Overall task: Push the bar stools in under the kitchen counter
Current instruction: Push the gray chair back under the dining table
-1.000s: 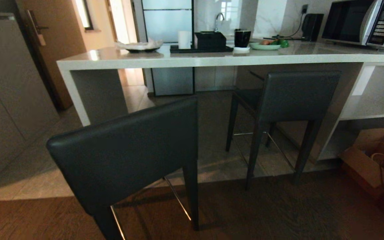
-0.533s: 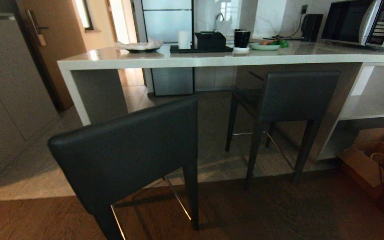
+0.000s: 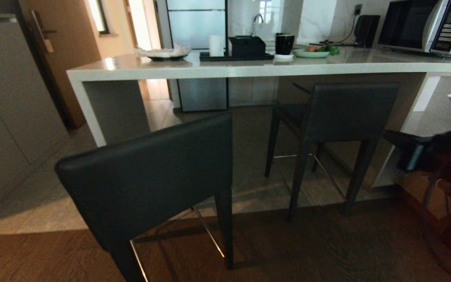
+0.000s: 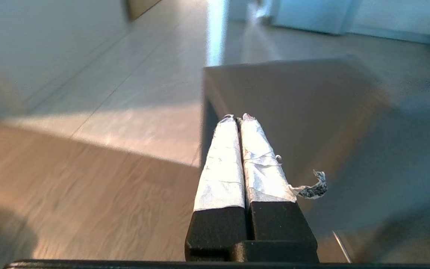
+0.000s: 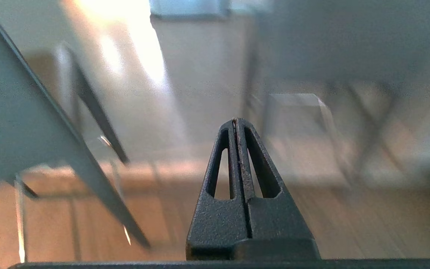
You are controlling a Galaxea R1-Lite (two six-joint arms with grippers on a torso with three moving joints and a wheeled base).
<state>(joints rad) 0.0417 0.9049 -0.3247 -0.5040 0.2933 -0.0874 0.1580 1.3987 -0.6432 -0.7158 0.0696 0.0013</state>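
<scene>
- The head view takes in the whole scene: the kitchen counter [image 3: 249, 70] runs across the back, with the far bar stool [image 3: 343, 117] standing at its edge, seat partly beneath the slab and backrest just below the top.
- The near bar stool [image 3: 151, 176] stands well out from the counter on the wood floor, turned at a slant, its backrest toward the camera.
- On the counter top sit a microwave [image 3: 425, 25], a black cup [image 3: 284, 44] and a green plate [image 3: 311, 54]; neither wrist view shows these.
- In the head view the right gripper [image 3: 395, 139] is a blurred dark shape at the right edge, beside the far stool and touching nothing; its fingers cannot be read there.
- The right wrist view settles it: the right gripper [image 5: 236, 120] has its black fingers pressed together and empty. The far stool's legs lie blurred ahead of it, the near stool's dark backrest off to one side.
- The left arm shows in the head view only as a dark sliver at the lower left edge.
- The left wrist view shows the left gripper [image 4: 239, 117] with its tape-wrapped fingers [image 4: 220, 164] closed on each other, holding nothing, a torn strip of tape [image 4: 312, 186] hanging off one. The near stool's backrest lies just ahead and below the tips; whether they touch it cannot be told.
</scene>
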